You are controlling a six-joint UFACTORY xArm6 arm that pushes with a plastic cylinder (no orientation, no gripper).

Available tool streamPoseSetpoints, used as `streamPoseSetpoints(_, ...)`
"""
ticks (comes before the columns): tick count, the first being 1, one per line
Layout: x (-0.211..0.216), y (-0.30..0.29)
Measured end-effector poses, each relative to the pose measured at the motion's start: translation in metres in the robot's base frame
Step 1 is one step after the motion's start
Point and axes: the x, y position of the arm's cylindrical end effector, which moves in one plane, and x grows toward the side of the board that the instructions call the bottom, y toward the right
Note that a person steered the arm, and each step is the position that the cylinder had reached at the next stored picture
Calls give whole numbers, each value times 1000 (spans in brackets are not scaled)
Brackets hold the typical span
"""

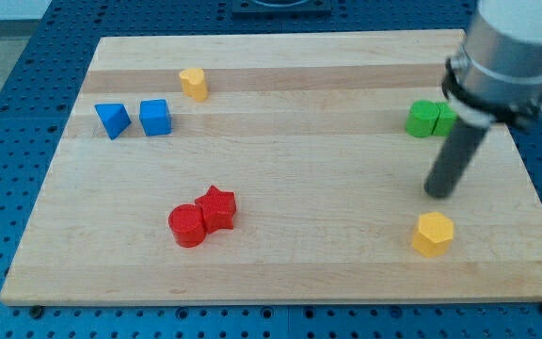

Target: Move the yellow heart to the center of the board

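In the single camera view we see our wooden board (280,273) lying on a blue perforated table (7,141), and our arm coming in from the view's top right. We carry no pincer at all, so there is nothing to be apart or together: the arm ends in a straight dark rod, and our tip (438,194) rests on the board at the right side, touching no block.

Two yellow blocks show. One (193,83) sits at the far side of the board, left of the middle; its outline looks notched like a heart, so we take it for the yellow heart, though it is small and we cannot be sure. It lies well apart from our tip, and away from the board's centre. The other, a yellow hexagon (433,234), stands near the right front corner, just below our tip and slightly to its left, with a clear gap between them.

Beyond our tip, at the far right, two green blocks (431,119) stand touching each other; the rod's upper housing hides part of the right one, so we cannot tell their shapes fully.

On the left side a blue triangle (112,120) and a blue cube (155,118) stand just beside each other, with a narrow gap. Toward the near side, left of the middle, a red cylinder (187,226) and a red star (217,207) touch, the star to the right and a little farther back.
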Motion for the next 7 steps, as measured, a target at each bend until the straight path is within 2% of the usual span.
streamPoseSetpoints(2,-171,-126)
streamPoseSetpoints(3,-203,-202)
streamPoseSetpoints(6,-214,-365)
streamPoseSetpoints(7,-185,-353)
